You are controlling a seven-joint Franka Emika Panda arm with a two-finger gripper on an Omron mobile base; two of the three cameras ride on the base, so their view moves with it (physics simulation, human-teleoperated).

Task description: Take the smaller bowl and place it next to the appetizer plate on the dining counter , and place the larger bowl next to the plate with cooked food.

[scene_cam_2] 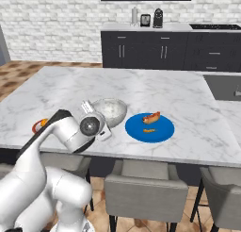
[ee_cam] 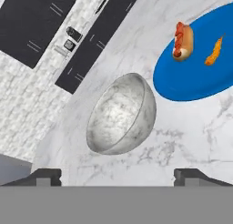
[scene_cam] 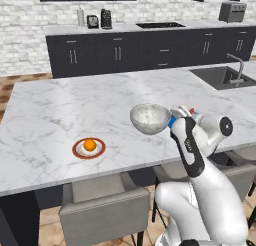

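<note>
The larger bowl (scene_cam: 150, 118) (scene_cam_2: 111, 111) (ee_cam: 120, 114), grey-white marbled, rests on the dining counter (scene_cam: 50, 105) (scene_cam_2: 141, 85) just left of the plate with cooked food (scene_cam_2: 149, 129) (ee_cam: 182, 82). That blue plate carries a hot dog and a small orange piece. My gripper (scene_cam: 173, 118) (scene_cam_2: 94, 106) (ee_cam: 118, 177) is open close beside the bowl, fingertips clear of it and holding nothing. The appetizer plate (scene_cam: 75, 149) (scene_cam_2: 36, 127), red-rimmed with an orange ball on it, lies further left near the front edge. The smaller bowl is out of view.
Grey chairs (scene_cam: 100, 200) (scene_cam_2: 146, 188) are tucked under the counter's front edge. A sink with a faucet (scene_cam: 227, 76) is at the right. The back counter with black cabinets (scene_cam: 120, 52) holds small appliances.
</note>
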